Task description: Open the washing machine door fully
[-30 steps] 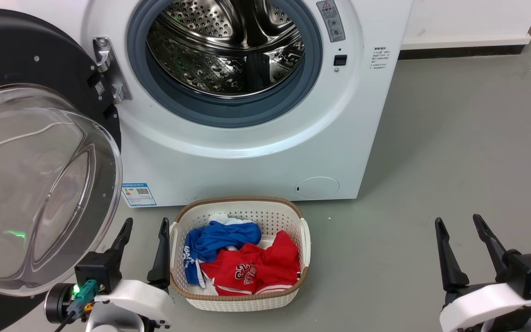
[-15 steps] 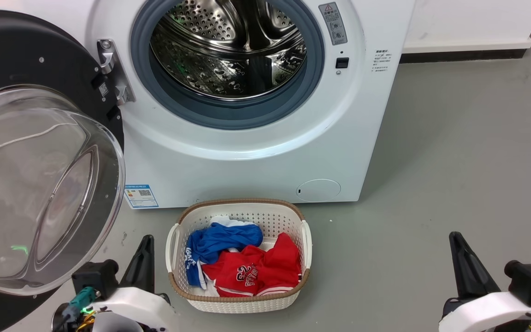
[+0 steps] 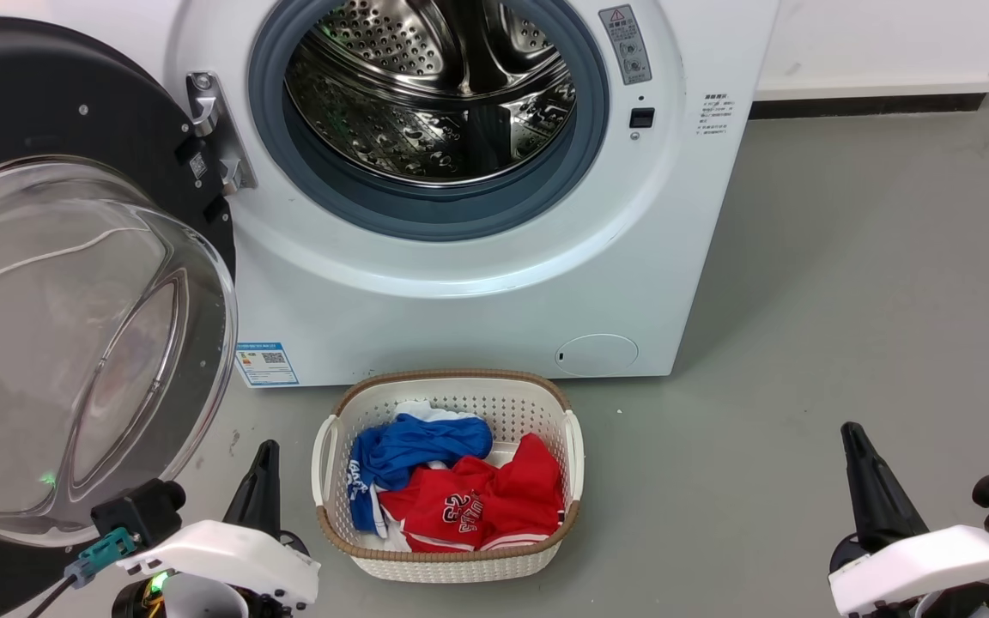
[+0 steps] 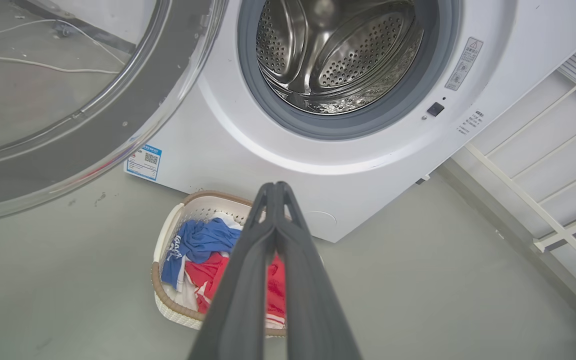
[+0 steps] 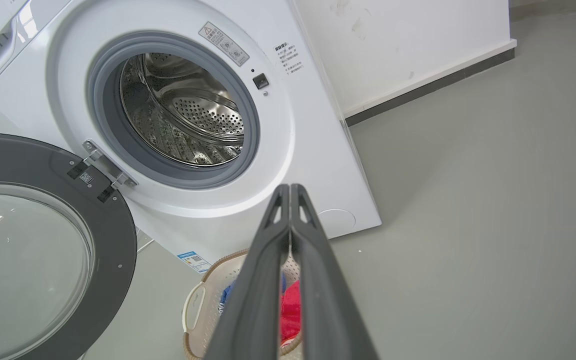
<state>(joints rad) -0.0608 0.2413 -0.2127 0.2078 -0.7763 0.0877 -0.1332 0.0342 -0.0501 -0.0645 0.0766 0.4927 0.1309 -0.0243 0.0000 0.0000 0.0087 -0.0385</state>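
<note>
Shows the washing machine door (image 3: 74,283) swung wide on the left hinge (image 3: 211,129) of the washing machine (image 3: 460,292), drum (image 3: 426,86) uncovered. Sits just up-left of the left gripper (image 3: 267,451) (fingers (image 4: 248,280) pressed together, nothing held), untouched; well apart from the right gripper (image 5: 289,189), likewise closed and empty.

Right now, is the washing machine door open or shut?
Open. The washing machine door is swung out left, and the steel drum shows.
</note>
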